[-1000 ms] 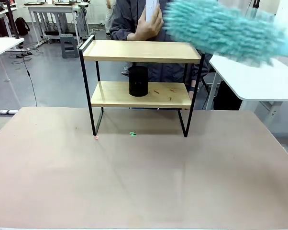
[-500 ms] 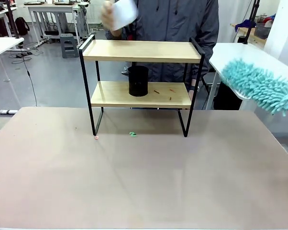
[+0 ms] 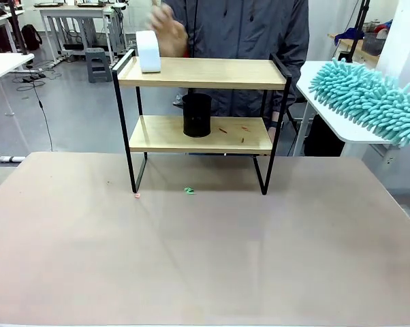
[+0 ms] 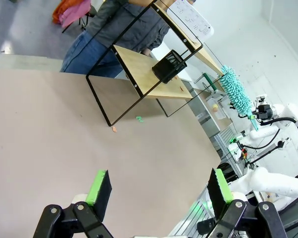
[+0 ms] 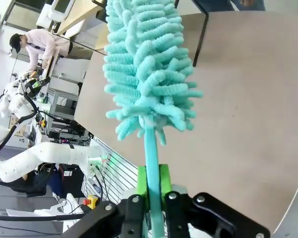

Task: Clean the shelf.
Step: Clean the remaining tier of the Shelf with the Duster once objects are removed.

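At the far edge of the pale brown tabletop [image 3: 205, 259] stands the small two-tier shelf [image 3: 212, 72] of light wooden boards in a thin black metal frame, its legs on the tabletop and a person in a grey jacket right behind it. On its top board, at the robot's left end, a flat white object [image 3: 148, 52] stands upright, and the person's blurred hand [image 3: 168, 30] is just beside and above it; whether they touch cannot be told. On the lower board a black mesh cup [image 3: 197, 115] stands left of the middle, with a few small brown crumbs [image 3: 223, 129] scattered to its right. A tiny green scrap [image 3: 189, 191] and a pink one [image 3: 137, 195] lie on the tabletop between the shelf's front legs. The fluffy teal microfibre duster [image 3: 368, 102] is held in the air well off to the shelf's right, over a white side table [image 3: 348, 122], touching nothing. In the right wrist view the right fingers [image 5: 141, 181] are clamped on the duster's teal handle, the fluffy head rising above them. In the left wrist view the left fingers [image 4: 100, 184] are spread wide with nothing between them, above bare tabletop, well apart from the shelf.
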Controlling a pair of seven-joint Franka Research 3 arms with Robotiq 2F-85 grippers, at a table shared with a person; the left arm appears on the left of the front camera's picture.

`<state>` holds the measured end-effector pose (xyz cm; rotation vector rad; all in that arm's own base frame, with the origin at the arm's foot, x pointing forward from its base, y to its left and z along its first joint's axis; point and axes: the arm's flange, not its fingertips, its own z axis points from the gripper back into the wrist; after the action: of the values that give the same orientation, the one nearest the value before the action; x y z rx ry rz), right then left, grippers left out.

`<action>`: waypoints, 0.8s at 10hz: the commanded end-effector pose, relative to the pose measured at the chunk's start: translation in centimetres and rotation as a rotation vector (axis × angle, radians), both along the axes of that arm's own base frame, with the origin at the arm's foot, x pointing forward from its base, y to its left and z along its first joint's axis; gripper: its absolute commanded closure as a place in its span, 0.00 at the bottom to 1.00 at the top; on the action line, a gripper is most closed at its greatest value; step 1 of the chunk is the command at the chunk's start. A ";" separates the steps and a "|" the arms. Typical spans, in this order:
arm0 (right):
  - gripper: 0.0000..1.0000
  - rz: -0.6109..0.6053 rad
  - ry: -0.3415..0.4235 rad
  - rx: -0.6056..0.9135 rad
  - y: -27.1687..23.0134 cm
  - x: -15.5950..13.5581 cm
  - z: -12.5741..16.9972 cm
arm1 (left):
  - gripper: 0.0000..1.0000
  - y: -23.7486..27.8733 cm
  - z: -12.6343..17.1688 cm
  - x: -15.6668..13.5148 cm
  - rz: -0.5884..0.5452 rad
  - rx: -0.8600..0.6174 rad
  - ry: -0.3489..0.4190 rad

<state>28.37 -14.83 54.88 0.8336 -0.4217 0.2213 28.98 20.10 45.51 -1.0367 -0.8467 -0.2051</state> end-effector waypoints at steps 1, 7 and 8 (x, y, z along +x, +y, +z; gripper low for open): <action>0.88 0.013 -0.012 -0.008 -0.3 0.2 -0.4 | 0.00 -0.2 0.1 0.0 -0.002 -0.007 -0.030; 0.88 0.013 -0.012 -0.008 -0.3 0.2 -0.4 | 0.00 -0.2 0.1 0.0 -0.002 -0.007 -0.030; 0.88 0.013 -0.012 -0.008 -0.3 0.2 -0.4 | 0.00 -0.2 0.1 0.0 -0.002 -0.007 -0.030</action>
<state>28.59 -14.90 54.53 0.8356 -0.4146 0.2203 28.98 20.10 45.51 -1.0363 -0.8473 -0.2060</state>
